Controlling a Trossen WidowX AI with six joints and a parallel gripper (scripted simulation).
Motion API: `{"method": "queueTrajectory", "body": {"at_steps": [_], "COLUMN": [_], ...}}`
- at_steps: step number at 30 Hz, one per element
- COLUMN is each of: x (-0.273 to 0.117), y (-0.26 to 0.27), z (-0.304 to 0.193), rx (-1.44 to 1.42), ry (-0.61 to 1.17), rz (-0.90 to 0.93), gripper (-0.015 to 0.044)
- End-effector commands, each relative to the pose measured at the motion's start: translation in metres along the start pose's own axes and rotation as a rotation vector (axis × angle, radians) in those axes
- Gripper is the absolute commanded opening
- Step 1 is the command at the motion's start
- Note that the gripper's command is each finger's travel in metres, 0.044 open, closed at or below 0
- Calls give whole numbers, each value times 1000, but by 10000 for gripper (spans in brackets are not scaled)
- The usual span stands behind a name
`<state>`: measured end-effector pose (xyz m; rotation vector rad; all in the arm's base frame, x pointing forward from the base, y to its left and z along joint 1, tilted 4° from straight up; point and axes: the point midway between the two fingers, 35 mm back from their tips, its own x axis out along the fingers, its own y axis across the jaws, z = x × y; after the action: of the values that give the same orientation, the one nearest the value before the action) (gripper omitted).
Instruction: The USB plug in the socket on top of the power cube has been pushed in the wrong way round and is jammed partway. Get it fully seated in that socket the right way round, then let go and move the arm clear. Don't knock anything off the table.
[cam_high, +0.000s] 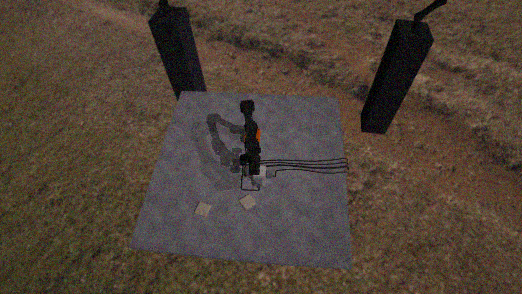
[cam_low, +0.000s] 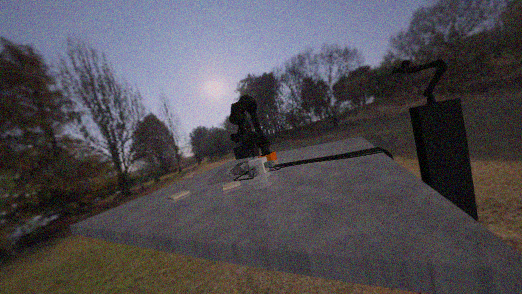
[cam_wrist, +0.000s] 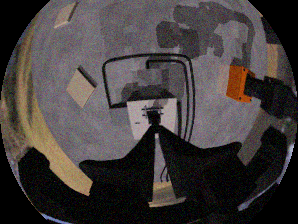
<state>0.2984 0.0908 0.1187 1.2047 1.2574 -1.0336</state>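
Fingers, nearly closed on the dark USB plug (cam_wrist: 154, 118), which lies directly at their tips over the pale power cube (cam_high: 262, 171) (cam_low: 261, 165) (cam_wrist: 142, 114) on the table (cam_high: 300, 215) (cam_low: 320, 215) (cam_wrist: 55, 115); its long axis, seating depth and orientation cannot be told.

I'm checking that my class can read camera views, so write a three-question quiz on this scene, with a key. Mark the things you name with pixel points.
1. What colour is the power cube (cam_wrist: 133, 111): white, orange or black?
2. True or false: the gripper (cam_wrist: 156, 128) is wide open.
3. Fill in: in the top view, there are ___ tan tiles (cam_high: 203, 209) (cam_high: 247, 202) (cam_low: 180, 195) (cam_low: 231, 186) (cam_wrist: 81, 88) (cam_wrist: 65, 15) on the table (cam_high: 300, 220) (cam_low: 320, 215) (cam_wrist: 55, 65).

Key: 1 white; 2 false; 3 two.
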Motion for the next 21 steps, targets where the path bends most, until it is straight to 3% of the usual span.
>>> {"method": "queueTrajectory", "body": {"at_steps": [1,21], "x": [1,3], "y": [0,0], "z": [-1,0], "rx": [-5,-5], "ry": [5,5], "rz": [1,1], "gripper": [0,0]}}
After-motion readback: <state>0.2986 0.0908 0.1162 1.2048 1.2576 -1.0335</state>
